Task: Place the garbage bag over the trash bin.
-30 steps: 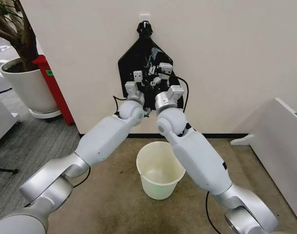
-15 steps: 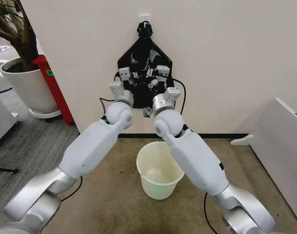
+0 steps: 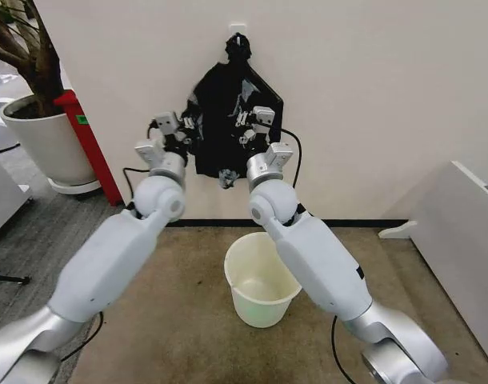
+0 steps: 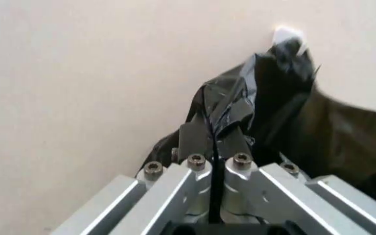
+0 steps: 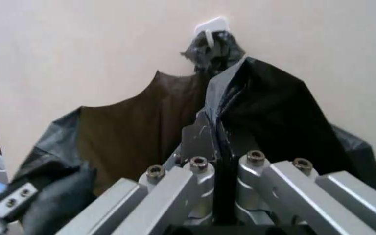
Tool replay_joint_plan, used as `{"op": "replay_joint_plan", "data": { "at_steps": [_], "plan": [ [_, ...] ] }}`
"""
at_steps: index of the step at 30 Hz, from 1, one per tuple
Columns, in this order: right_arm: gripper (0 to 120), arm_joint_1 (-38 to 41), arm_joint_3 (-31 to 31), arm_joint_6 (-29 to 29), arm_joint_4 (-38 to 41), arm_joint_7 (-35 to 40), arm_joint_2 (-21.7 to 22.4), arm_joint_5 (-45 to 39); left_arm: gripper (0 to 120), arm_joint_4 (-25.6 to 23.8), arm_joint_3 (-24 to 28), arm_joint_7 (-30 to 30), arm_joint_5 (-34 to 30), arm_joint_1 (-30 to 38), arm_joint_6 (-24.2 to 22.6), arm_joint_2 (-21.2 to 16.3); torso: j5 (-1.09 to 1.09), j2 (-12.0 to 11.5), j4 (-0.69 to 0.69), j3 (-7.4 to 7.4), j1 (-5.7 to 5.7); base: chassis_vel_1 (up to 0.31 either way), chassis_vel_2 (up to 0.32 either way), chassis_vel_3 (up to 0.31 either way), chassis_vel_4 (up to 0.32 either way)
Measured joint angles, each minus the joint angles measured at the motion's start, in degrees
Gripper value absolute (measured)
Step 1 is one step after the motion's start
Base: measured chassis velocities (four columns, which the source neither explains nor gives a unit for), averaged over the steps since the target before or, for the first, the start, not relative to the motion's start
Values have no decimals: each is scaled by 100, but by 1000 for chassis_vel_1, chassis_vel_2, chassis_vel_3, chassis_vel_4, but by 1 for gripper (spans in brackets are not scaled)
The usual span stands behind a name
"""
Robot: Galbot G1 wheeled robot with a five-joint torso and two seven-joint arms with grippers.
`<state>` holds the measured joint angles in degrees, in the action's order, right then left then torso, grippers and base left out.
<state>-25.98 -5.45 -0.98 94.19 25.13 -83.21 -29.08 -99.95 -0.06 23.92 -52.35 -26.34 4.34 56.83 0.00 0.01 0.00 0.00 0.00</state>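
The glossy black garbage bag hangs rumpled against the wall from a white hook, straight above the trash bin. The bin is a cream-white bucket standing open on the carpet between my forearms. My left gripper is shut on the bag's left edge and holds it out sideways. In the left wrist view the fingers pinch crinkled black film. My right gripper is shut on the bag's right part. In the right wrist view a fold of film runs between its fingers.
A large white planter pot with a tree stands at the left, with a red object beside it against the wall. A white cabinet or panel flanks the right. Brown carpet surrounds the bin.
My left gripper has swung out to the left, drawing the bag's edge with it, so the flat black shape is now stretched and rumpled. The right gripper has shifted only slightly.
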Motion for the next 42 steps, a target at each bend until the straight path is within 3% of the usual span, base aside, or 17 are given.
{"op": "replay_joint_plan", "data": {
  "at_steps": [18, 30, 42],
  "plan": [
    [0, -1046, 334, 154, 1210, -21, 389, 109, 0, -600, -409, -43, 98, -847, -8, -53, 0, 0, 0, 0, 0, 0, 0, 0, 0],
    [0, -834, 361, 498, 1209, 61, 386, 68, 0, -550, -401, -53, 138, -838, -9, 56, 0, 0, 0, 1, 0, 0, 0, 0, 0],
    [40, -300, -24, 1166, 1489, 361, 210, -161, 0, -411, -362, -73, 141, -736, -9, 119, 0, 0, 0, 0, 0, 0, 0, 0, 0]
  ]
}}
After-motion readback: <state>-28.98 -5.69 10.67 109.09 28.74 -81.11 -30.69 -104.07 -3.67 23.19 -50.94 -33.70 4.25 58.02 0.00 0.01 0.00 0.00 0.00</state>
